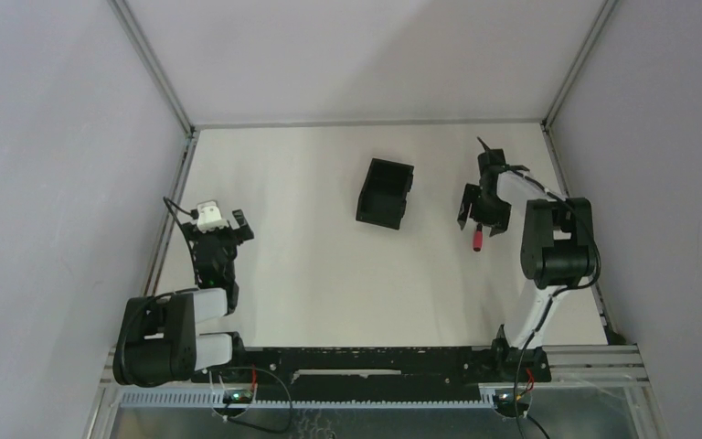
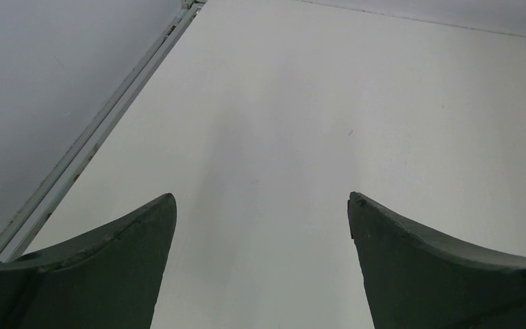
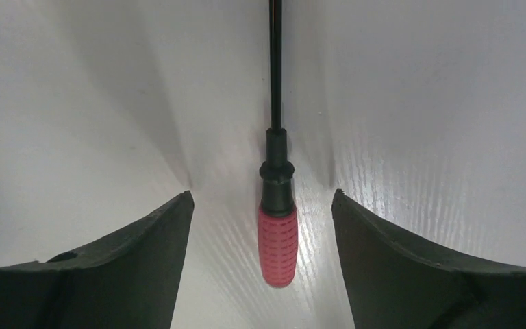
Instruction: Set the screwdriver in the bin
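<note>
A white bench lies between grey walls. The small screwdriver with a red ribbed handle and thin dark shaft lies flat on it at the right. It sits between the widely spread fingers of the right end effector, touching neither. The small black plastic rectangular bin stands mid-bench, well apart to the left. The left end effector hangs wide open above the bench beside the metal side rail.
</note>
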### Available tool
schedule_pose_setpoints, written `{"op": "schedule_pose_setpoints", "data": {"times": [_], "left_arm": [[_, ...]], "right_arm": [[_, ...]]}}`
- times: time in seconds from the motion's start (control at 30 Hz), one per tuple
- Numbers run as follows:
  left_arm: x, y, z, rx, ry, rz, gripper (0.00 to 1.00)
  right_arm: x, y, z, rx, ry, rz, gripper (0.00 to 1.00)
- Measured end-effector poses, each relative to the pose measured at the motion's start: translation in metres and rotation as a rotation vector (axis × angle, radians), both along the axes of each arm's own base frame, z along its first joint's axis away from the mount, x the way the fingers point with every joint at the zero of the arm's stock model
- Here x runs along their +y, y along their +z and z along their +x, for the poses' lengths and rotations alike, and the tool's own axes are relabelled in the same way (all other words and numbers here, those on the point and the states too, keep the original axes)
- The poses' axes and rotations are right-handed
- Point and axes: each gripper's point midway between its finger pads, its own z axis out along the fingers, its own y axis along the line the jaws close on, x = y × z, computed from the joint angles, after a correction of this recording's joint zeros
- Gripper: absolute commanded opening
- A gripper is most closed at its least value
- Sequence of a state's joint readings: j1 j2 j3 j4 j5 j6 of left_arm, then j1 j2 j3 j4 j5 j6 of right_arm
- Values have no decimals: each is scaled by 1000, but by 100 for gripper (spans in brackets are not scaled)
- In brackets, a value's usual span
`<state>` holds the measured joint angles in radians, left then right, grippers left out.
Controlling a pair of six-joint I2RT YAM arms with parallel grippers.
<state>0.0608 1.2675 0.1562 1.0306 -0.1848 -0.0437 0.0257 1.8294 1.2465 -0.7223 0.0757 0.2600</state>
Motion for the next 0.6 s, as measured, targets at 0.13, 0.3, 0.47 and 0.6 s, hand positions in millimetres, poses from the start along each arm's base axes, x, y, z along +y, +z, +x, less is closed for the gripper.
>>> {"op": "schedule_pose_setpoints", "data": {"times": [0.13,0.3,0.47,0.6], "left_arm": [[0,0,0,0,0,0,100],[0,0,0,0,0,0,100],[0,0,0,0,0,0,100],[0,0,0,0,0,0,100]], "right_arm": [[0,-19,-9,60,6,6,51],[1,-19,-5,48,21,15,0],[-5,-7,-8,77,33,-17,0],[-11,41,13,36,41,-46,0]]}}
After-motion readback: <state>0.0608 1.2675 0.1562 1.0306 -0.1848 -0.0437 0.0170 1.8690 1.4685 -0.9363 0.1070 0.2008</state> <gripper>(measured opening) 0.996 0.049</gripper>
